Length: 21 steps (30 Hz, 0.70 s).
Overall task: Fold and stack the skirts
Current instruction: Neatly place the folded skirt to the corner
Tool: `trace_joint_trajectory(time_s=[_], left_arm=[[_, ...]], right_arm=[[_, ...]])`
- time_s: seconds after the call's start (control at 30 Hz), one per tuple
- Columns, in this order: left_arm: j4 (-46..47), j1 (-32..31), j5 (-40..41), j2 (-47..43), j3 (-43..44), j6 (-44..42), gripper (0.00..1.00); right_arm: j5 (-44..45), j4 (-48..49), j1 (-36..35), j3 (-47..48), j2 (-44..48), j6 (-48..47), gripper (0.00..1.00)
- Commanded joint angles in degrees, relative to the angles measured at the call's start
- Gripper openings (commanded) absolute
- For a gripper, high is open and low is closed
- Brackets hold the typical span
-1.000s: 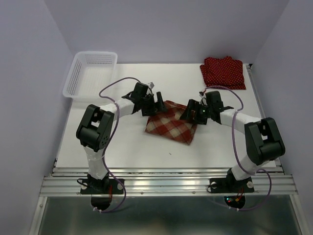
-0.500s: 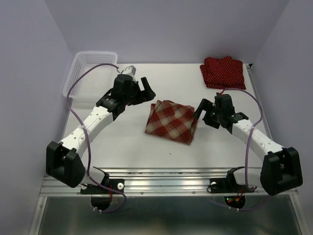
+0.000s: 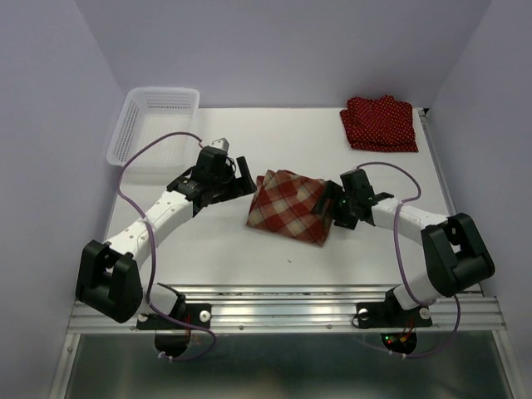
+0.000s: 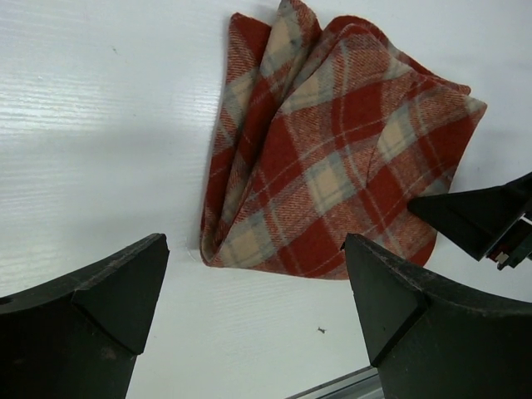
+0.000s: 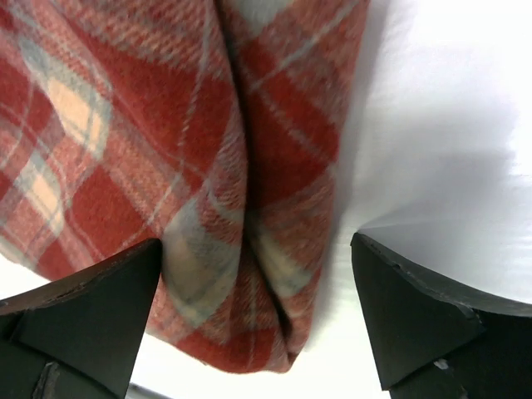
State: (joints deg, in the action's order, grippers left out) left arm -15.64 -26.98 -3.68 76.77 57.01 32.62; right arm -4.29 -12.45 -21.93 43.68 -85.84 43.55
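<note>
Left gripper (image 3: 243, 176), jaws wide, empty, hangs just beside the folded plaid skirt (image 3: 291, 208). Right gripper (image 3: 332, 208), equally wide, sits over the skirt's opposite edge. Both forearms angle inward, low over the worktop (image 3: 208, 241). The polka-dot skirts (image 3: 380, 123) lie well beyond the right gripper.

A folded red-and-cream plaid cloth skirt (image 4: 332, 158) lies on the white wood-grain table (image 4: 100, 108), just beyond the two black fingers (image 4: 108, 307) of the left gripper (image 4: 256, 249), spread wide and off it, while a black fingertip (image 4: 474, 218) of the right gripper sits at its right-hand edge.
</note>
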Motion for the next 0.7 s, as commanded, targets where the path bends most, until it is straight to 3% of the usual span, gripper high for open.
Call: trace_joint_trajectory(time_s=[0.0,0.07,0.2,0.27,0.3,0.67], left_arm=[[1.4,-0.18,-1.06,-0.48,-0.32,0.07,0.99],[1.31,-0.18,-1.15,-0.31,-0.24,0.16,0.99],[0.79,-0.09,-0.89,-0.22,0.12,-0.19,0.99],[0.35,0.0,-0.19,-0.57,-0.23,-0.37,0.99],[0.35,0.0,0.25,-0.75,-0.24,-0.37,0.99],[-0.53,1.67,9.48,1.36,4.5,0.95,0.99]], right_arm=[[3.6,1.55,-0.74,-2.02,-0.64,0.84,0.98],[2.54,2.95,-0.74,-2.02,-2.04,-0.56,0.94],[1.31,4.89,-0.74,2.17,-7.92,-4.33,0.66],[2.18,4.45,-0.74,6.04,-11.52,-6.79,0.31],[2.97,4.45,-0.74,7.63,-12.32,-8.03,0.25],[19.12,1.46,-0.74,33.28,-19.53,-41.92,0.05]])
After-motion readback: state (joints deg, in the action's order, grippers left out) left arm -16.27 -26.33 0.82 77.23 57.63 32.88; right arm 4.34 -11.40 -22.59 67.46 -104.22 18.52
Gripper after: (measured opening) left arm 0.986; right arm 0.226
